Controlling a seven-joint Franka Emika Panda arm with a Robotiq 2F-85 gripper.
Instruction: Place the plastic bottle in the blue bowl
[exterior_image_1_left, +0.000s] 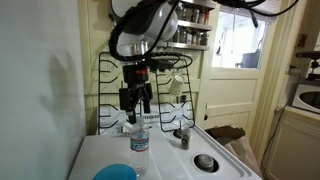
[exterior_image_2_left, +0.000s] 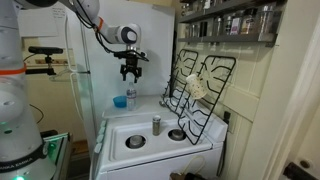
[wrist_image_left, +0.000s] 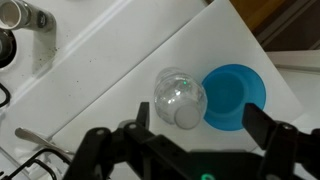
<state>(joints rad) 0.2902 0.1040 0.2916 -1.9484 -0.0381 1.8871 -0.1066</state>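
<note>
The fingers (wrist_image_left: 272, 130) hang spread wide above the upright plastic bottle (wrist_image_left: 180, 97), lined up to straddle it; it stands on the white surface (wrist_image_left: 110, 70) just beside the blue bowl (wrist_image_left: 240, 90), not yet in it

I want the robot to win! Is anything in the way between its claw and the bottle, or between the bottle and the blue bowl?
Nothing visible is. The gripper hangs open above the plastic bottle with only air between, and the blue bowl sits right beside the bottle, nothing between them.
</note>
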